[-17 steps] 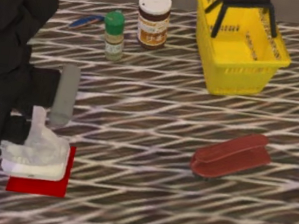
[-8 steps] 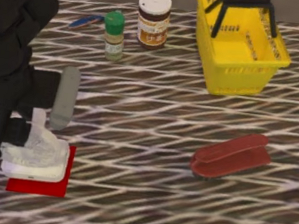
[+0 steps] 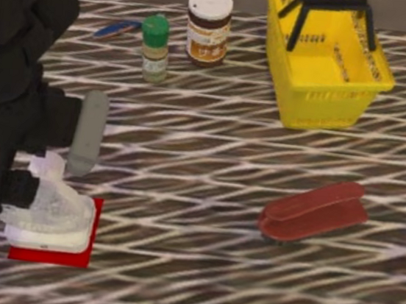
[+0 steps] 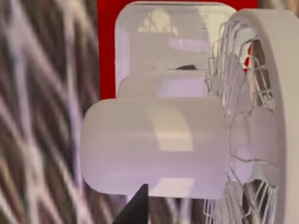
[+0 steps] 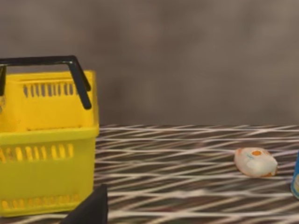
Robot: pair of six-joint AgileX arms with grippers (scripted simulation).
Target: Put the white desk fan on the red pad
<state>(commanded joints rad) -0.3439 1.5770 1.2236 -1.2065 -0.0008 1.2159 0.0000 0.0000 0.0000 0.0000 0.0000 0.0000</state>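
Streaked brown-and-white tabletop (image 3: 207, 175) runs under everything. At its left, my left gripper (image 3: 6, 188) reaches the white desk fan (image 3: 51, 215); I cannot tell whether its fingers grip. The fan's base sits on the red pad (image 3: 86, 256). Farther right lie a dark red stapler (image 3: 314, 212) and a yellow basket (image 3: 325, 59).

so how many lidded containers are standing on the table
2, both at the far edge, left of the yellow basket: the green-capped bottle and, just right of it, the white-lidded brown jar. The left arm may hide others.
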